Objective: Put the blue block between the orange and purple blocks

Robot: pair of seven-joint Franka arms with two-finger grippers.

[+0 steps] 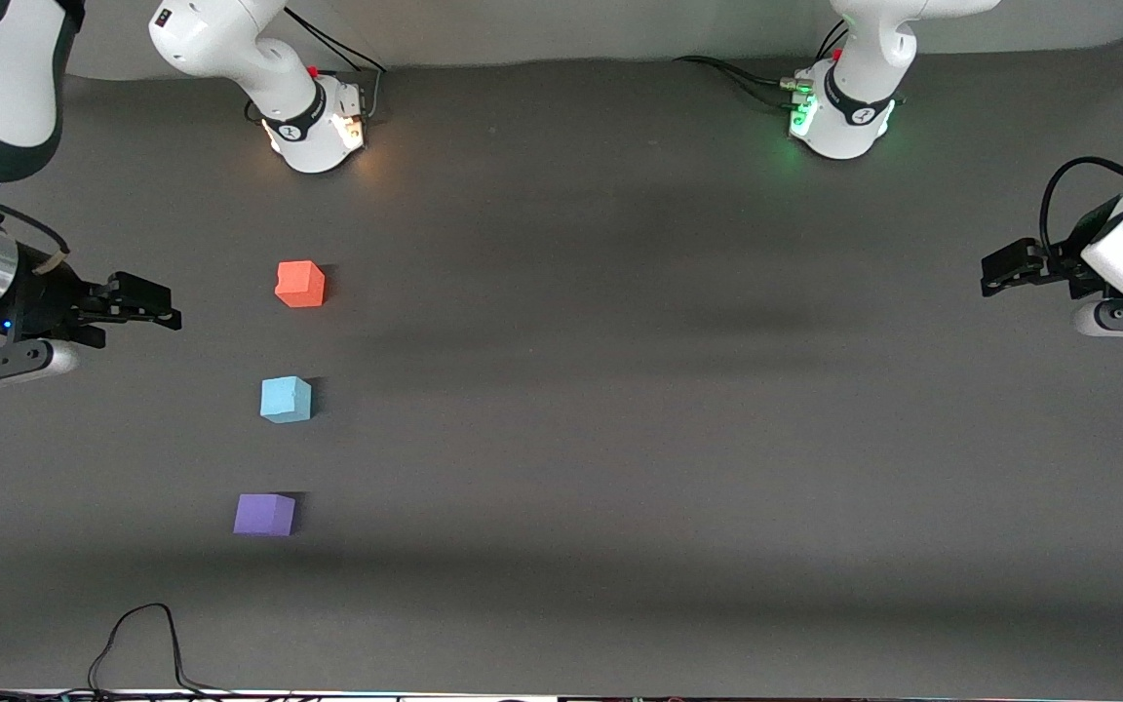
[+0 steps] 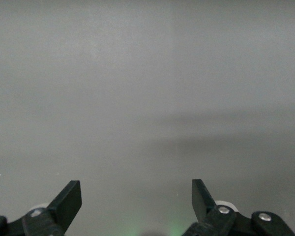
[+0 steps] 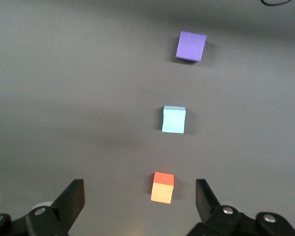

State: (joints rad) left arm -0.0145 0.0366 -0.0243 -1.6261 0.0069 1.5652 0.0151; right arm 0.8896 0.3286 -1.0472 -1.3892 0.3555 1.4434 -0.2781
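blue block: we see it on the worktop, already between orange block and purple block
right gripper: nearer arm, fingers apart, empty
left gripper: waiting, fingers apart

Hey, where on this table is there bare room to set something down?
Bare: the wide stretch from the block column toward the left gripper, jaws open. Crowded: the column at the right arm's end, orange block, blue block, purple block, gaps between them, right gripper open beside it.
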